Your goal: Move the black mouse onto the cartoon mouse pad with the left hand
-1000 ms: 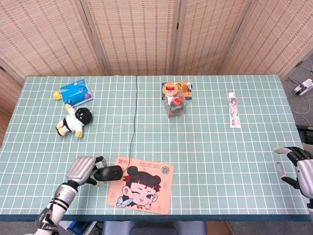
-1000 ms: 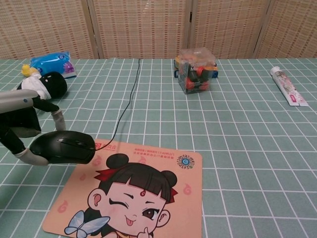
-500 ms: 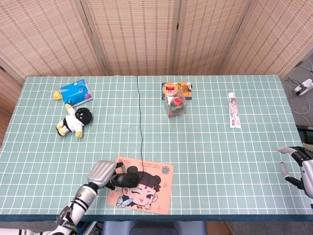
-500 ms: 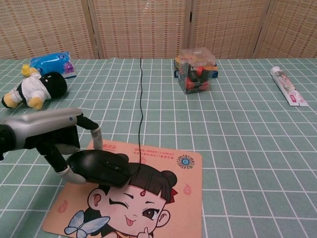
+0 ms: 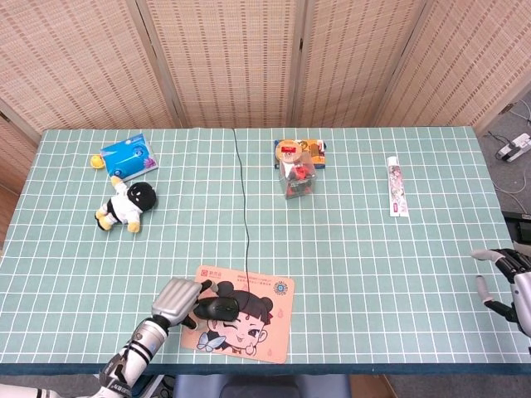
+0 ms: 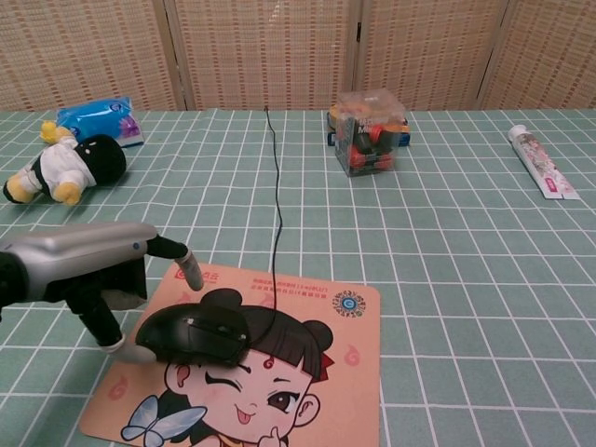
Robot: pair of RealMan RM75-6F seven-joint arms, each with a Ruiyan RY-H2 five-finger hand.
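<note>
With a plush doll [image 6: 65, 165] well behind, my left hand [image 6: 88, 279] has loosened its grip on the glossy black mouse [image 6: 194, 334] on the cartoon pad [image 6: 307, 372]; my right hand [image 5: 508, 278] spread.

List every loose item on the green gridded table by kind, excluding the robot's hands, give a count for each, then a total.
Black mouse: 1
Cartoon mouse pad: 1
Plush doll: 1
Blue packet: 1
Small yellow toy: 1
Clear box of small items: 1
Flat orange and blue box behind the clear one: 1
Tube: 1
Total: 8
</note>
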